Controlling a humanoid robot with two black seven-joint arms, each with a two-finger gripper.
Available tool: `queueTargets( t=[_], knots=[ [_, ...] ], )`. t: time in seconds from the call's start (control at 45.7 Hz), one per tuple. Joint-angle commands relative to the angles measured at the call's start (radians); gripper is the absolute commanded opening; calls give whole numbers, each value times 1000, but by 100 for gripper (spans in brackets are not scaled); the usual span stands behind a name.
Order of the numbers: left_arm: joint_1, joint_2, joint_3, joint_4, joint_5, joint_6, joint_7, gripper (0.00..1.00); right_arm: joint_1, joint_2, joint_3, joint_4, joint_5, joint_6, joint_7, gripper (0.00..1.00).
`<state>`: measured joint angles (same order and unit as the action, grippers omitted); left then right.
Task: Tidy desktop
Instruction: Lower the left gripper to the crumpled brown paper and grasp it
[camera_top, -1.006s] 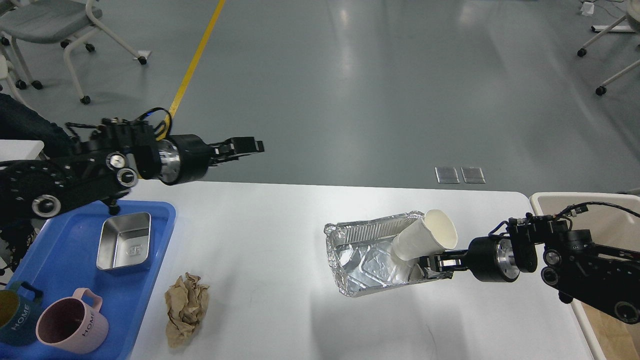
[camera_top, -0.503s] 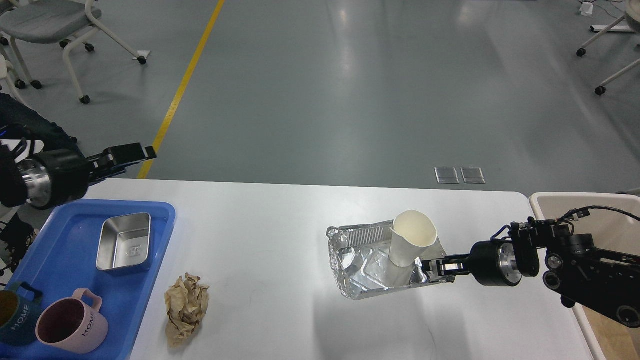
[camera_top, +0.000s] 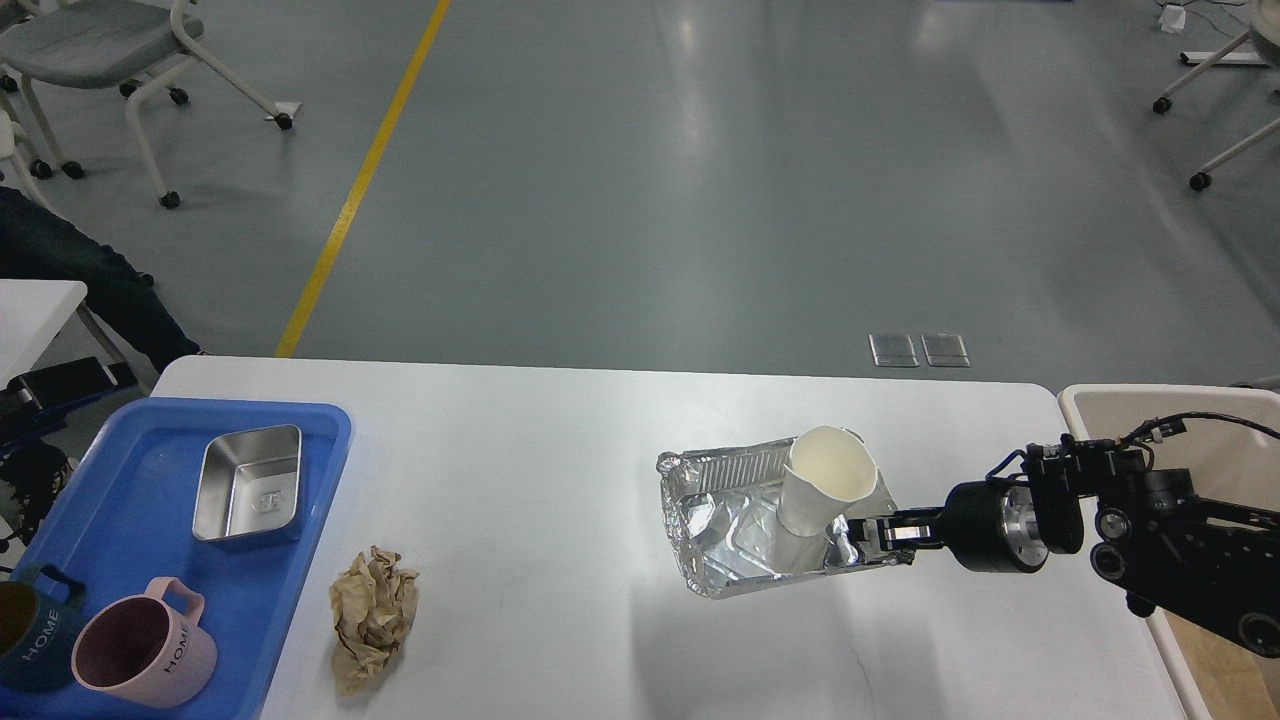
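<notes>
White desk (camera_top: 560, 430) with rounded corners, filling the lower half of the view, grey floor beyond its far edge. Right of centre on it, a crumpled foil tray (camera_top: 730, 535), with a white paper cup (camera_top: 822, 492) standing inside, leaning slightly, open mouth up. Right hand (camera_top: 868, 535) reaching in from the right edge, clenched on the near right rim of the foil tray, just beside the base of the cup. Near the front left, a wad of crumpled brown paper (camera_top: 372, 615) lying on the bare surface. Further left, a blue tray (camera_top: 140, 500) holding a steel box (camera_top: 250, 484), a pink mug (camera_top: 145, 642) marked HOME, and a dark teal mug (camera_top: 25, 640) partly cut by the edge. At the right end, a beige bin (camera_top: 1100, 408) just beside the desk. Left hand (camera_top: 60, 385) raised at the left edge, mostly out of view; cannot tell whether released or clenched.
</notes>
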<state>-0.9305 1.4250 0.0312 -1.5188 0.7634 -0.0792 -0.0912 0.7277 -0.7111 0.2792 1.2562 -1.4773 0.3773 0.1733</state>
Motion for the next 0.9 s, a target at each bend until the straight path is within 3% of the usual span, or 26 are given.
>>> queueTargets(
  t=[0.0, 0.197, 0.503, 0.656, 0.875],
  knots=[
    [15, 14, 3, 0, -18, 12, 1, 89, -1, -1, 0, 0, 0, 0, 0, 0],
    [36, -14, 6, 2, -18, 13, 1, 89, -1, 2, 0, -1, 0, 0, 0, 0],
    [93, -248, 9, 17, 4, 44, 18, 89, -1, -2, 0, 2, 0, -1, 0, 0],
    [107, -366, 10, 19, 45, 44, 48, 89, -2, -1, 0, 2, 0, -1, 0, 0],
    [147, -417, 59, 60, 80, 41, 62, 89, -7, -2, 1, 2, 0, -1, 0, 0]
  ],
)
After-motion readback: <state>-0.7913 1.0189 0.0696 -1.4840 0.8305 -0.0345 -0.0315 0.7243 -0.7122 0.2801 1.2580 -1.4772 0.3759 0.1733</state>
